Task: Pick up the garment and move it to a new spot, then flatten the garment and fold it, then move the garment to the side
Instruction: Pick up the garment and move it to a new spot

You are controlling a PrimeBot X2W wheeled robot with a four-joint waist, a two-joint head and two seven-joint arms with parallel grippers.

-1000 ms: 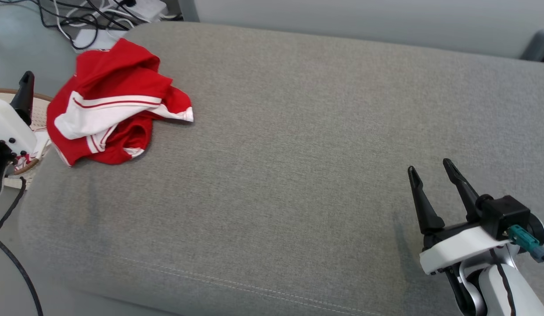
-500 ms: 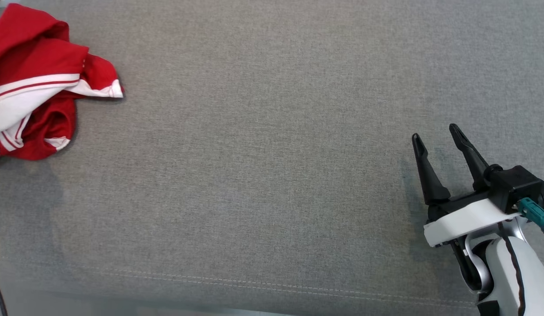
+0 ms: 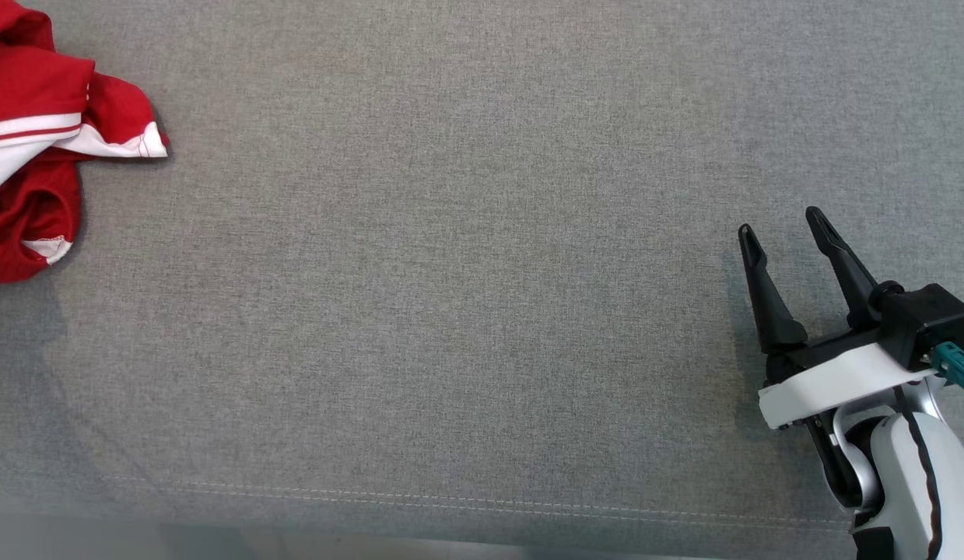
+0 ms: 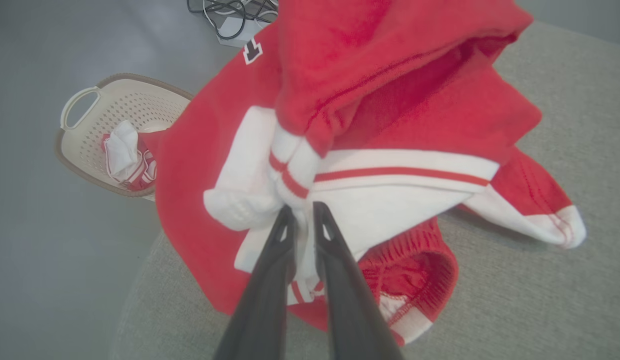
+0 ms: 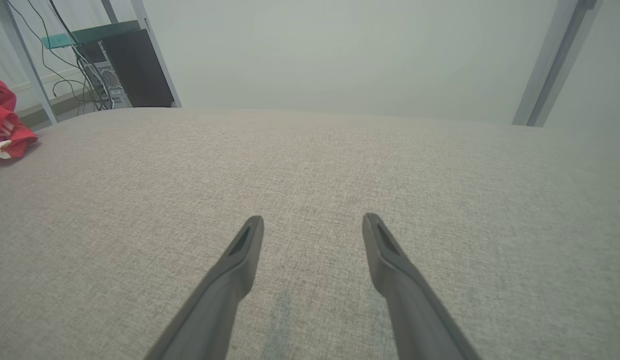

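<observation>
Left gripper [image 4: 302, 210] has just pinched its fingers together on a white fold of the red-and-white garment [image 4: 400, 100]; a second ago they stood wide apart. In my judgement that gives it a hold for the first step, lifting the garment to a new spot, and nothing is flattened or folded yet. The garment lies crumpled at the far left end of the grey cushion [image 3: 466, 311], with a basket [image 4: 89, 130] on the floor beyond. Right gripper [image 3: 779, 222] hovers at the near right, fingers spread and empty.
</observation>
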